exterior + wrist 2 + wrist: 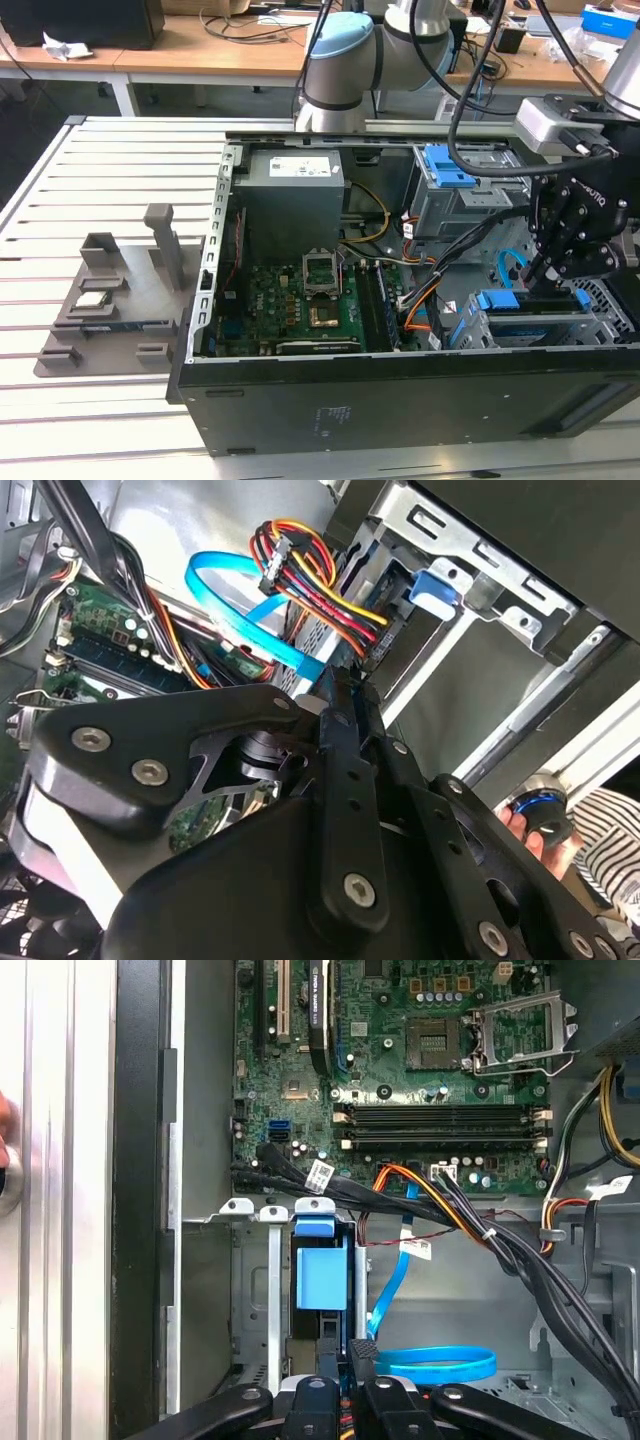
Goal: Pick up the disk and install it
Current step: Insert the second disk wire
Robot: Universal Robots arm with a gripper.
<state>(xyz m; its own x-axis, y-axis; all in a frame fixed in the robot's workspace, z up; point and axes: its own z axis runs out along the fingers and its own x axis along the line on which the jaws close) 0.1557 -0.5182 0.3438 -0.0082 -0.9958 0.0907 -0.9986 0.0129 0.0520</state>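
The disk (497, 301) stands on edge in the lower drive cage (600, 325) at the exterior view's right, inside the open computer case. Only its bright blue bracket (320, 1276) shows between the cage rails. My gripper (548, 270) hangs right above that cage, its black fingers (330, 1360) pressed together and shut. The fingertips sit just beside the blue bracket, and I see nothing between them. In the second wrist view the shut gripper (345, 695) points at the cage wall, close to a blue flat cable (235, 610).
The case holds a motherboard (310, 295), a power supply (292, 195), cable bundles (520, 1260) and an upper cage with a blue latch (447, 166). A grey fixture (110, 300) lies on the slatted table. A person's hand (520, 825) and striped sleeve (610, 852) are near the case.
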